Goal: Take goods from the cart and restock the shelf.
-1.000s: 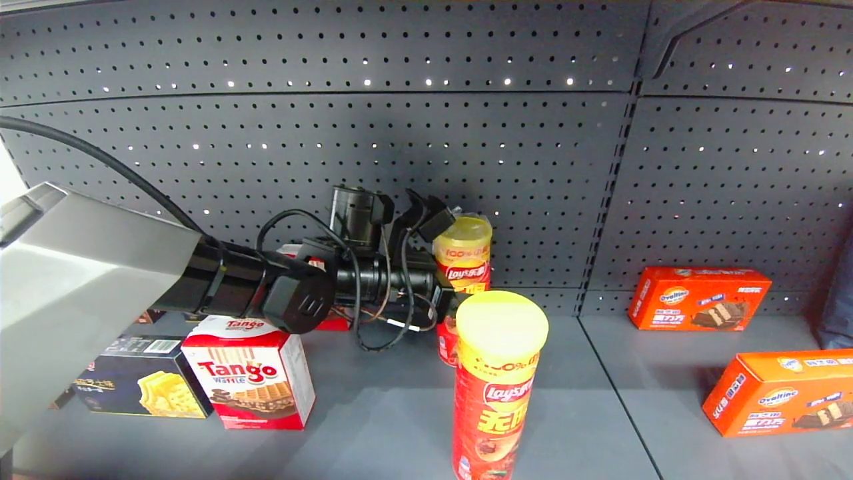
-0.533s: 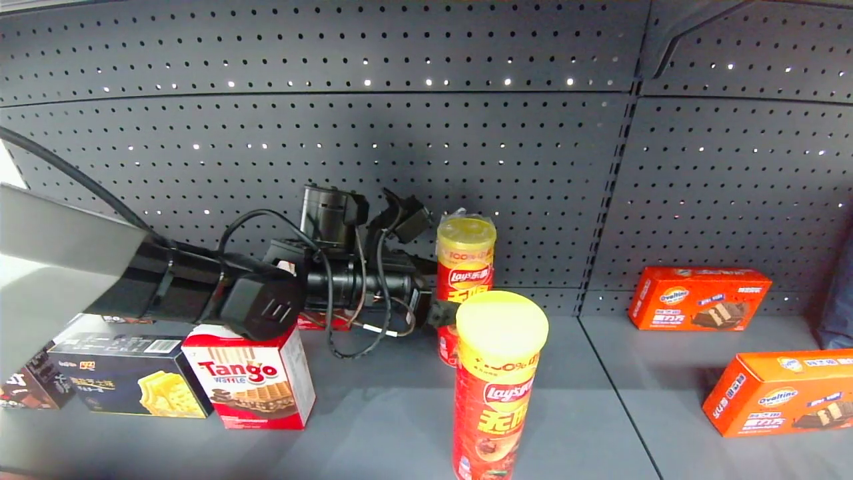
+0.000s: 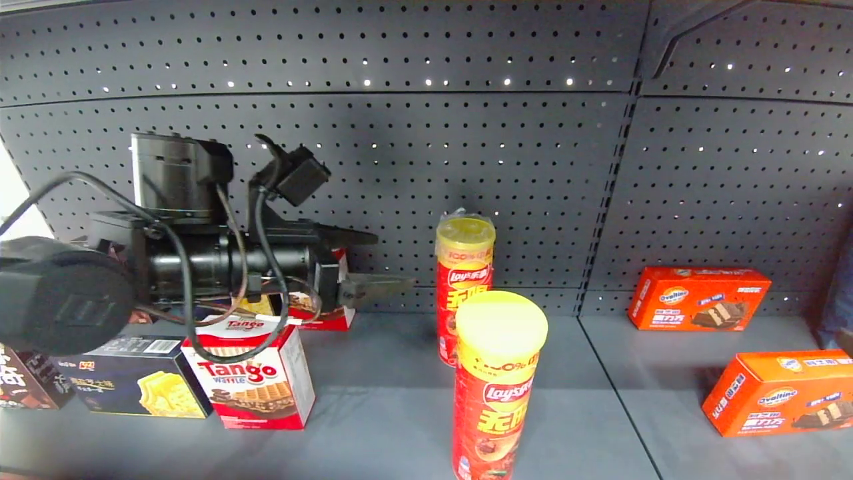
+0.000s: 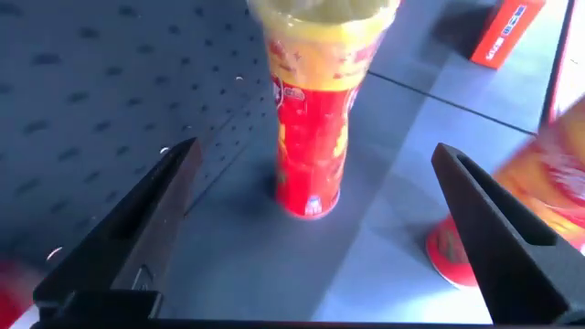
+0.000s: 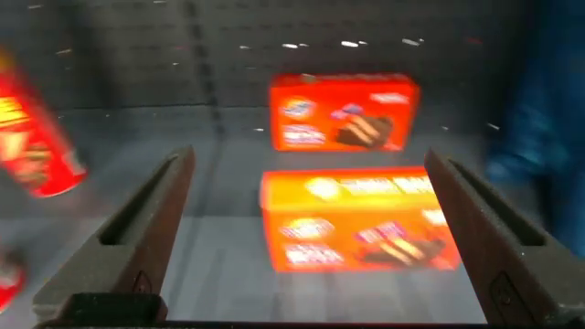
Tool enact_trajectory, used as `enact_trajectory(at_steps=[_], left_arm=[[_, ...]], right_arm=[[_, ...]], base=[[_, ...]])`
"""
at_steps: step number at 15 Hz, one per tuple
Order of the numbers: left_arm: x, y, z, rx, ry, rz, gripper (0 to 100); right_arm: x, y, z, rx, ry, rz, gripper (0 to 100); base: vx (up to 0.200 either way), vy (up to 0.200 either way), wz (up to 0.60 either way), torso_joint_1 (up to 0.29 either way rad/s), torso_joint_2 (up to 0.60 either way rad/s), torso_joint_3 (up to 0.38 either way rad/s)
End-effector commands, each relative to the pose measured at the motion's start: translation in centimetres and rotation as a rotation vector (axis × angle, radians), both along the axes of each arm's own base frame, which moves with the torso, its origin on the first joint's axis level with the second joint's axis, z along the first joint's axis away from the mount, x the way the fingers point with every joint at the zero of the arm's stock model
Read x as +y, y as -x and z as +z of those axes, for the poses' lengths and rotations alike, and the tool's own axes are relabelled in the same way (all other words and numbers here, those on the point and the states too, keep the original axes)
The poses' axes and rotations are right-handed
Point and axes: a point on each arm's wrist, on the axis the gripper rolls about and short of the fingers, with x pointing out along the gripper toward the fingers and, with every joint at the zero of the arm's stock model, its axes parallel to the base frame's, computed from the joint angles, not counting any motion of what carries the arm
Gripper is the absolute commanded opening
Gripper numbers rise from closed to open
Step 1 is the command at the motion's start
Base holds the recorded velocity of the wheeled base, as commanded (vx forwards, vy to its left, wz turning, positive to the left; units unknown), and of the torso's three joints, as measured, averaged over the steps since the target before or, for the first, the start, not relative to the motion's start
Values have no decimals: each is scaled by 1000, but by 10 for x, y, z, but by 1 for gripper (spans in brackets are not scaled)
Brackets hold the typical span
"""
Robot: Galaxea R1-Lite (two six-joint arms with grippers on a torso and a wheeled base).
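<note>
While its fingers stand wide apart and hold nothing, the left gripper (image 3: 393, 260) hangs above the shelf (image 3: 386, 413), to the left of the rear chip can (image 3: 465, 287) and apart from it. From the left wrist we see that red can with its yellow lid upright on the shelf, farther off between the spread fingers and close to the perforated back panel (image 3: 466, 153). A second one, the front chip can (image 3: 496, 387), stands upright just before it, nearer the shelf's front edge.

Under the left arm we find a red-and-white wafer box (image 3: 256, 383). A dark box (image 3: 136, 387) sits just beside that on the left, and a red box (image 3: 326, 315) sits farther back near the panel.

The right gripper (image 5: 309, 157) likewise has its fingers spread with nothing between them. It faces two orange boxes on the shelf's right section. The far orange box (image 3: 700, 299) rests by the back panel and the near orange box (image 3: 780, 393) lies in front of it, the two apart from each other and well apart from the cans.
</note>
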Motion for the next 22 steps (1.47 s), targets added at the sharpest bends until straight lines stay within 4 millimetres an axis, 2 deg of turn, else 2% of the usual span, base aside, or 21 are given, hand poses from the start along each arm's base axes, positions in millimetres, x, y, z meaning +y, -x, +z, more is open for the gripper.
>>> enact_trajectory(at_steps=[1,2,3,4,6,10,14,22], left_arm=[[20,34,30,-73,22,34,100],[23,37,32,-73,22,38,100],[27,46,38,-73,21,46,100],[28,49,40,-74,21,46,100],[36,58,47,-91,22,77,100],[49,63,46,-102,4,182,100],[56,61,46,-107,5,216,100],[56,60,45,-105,4,215,100]], right_arm=[[40,-45,5,112,50,196,100],[48,-50,3,127,58,228,100],[65,-60,-1,167,84,289,100],[70,-62,-3,183,95,303,100],[91,-76,-22,276,158,321,100],[115,-94,-39,353,206,359,100],[141,-95,-44,367,237,438,100],[155,-90,-46,364,247,497,100]], base=[[0,0,0,0,0,0],[0,0,0,0,0,0],[0,0,0,0,0,0],[0,0,0,0,0,0],[0,0,0,0,0,0],[0,0,0,0,0,0],[0,0,0,0,0,0],[0,0,0,0,0,0]])
